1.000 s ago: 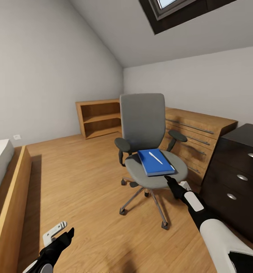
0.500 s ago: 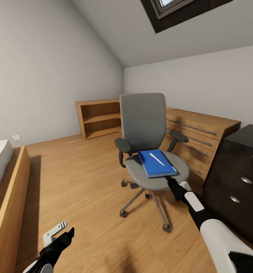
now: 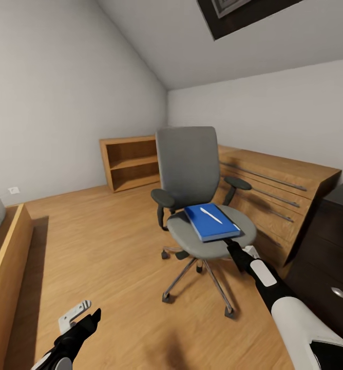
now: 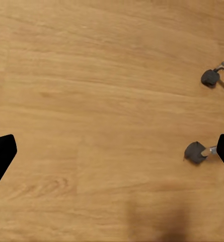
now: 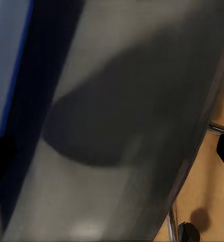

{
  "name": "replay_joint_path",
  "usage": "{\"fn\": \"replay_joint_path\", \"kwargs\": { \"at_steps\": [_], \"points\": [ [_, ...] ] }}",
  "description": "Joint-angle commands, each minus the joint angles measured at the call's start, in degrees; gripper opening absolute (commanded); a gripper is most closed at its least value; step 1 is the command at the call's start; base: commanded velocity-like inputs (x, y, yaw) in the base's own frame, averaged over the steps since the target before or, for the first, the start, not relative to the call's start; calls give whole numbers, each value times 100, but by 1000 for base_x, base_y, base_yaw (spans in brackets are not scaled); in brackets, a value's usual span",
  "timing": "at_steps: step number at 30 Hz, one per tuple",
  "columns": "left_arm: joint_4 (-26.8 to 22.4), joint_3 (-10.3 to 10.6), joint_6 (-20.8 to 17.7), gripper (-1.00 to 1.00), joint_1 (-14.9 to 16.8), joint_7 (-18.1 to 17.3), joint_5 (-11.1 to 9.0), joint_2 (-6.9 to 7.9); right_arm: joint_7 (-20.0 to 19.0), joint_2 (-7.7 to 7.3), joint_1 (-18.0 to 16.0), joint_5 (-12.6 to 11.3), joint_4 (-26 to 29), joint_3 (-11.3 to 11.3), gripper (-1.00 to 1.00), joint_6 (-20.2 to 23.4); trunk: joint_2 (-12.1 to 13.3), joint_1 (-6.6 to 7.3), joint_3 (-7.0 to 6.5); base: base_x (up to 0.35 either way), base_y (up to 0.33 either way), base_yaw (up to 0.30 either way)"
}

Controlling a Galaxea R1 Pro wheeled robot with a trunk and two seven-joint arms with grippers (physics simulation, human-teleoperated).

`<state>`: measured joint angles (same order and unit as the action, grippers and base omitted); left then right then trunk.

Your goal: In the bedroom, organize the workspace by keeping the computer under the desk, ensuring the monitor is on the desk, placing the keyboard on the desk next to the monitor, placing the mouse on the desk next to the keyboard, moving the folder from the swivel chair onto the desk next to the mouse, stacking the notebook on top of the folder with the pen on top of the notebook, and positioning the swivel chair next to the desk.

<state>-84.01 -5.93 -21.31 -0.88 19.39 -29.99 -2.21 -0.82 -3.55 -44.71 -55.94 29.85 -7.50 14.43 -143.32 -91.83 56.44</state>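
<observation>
Notebook (image 3: 211, 221) hides the folder — desk (image 3: 336, 257) cut off.

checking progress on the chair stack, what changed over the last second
Mostly the camera: the whole view shifted, so the dark drawer unit sits nearer the right edge and the skylight is cut off higher. The right gripper stays at the front edge of the swivel chair seat, just below the notebook. The pen still lies on the notebook, and the left gripper still hangs low over the floor.
</observation>
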Motion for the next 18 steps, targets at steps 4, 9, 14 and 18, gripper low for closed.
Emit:
{"fn": "replay_joint_path", "kwargs": {
  "at_steps": [4,9,14,18],
  "points": [
    [-10,-5,-17,100,0,30,-59,-3,-15,3,-3,-25,4,-18,100,22,-2,-3,4,329,0,0],
    [-10,-9,-22,100,0,24,-59,1,-19,3,-3,-22,4,-16,100,9,-2,-3,4,179,0,0],
    [-10,-13,-30,100,0,21,-63,4,-23,3,-3,-22,3,-15,100,-1,-2,-3,4,-151,0,0],
    [-12,-13,-31,100,0,21,-65,3,-29,5,-3,-16,-2,-15,100,-9,-2,-3,4,-329,0,0]
  ]
}}
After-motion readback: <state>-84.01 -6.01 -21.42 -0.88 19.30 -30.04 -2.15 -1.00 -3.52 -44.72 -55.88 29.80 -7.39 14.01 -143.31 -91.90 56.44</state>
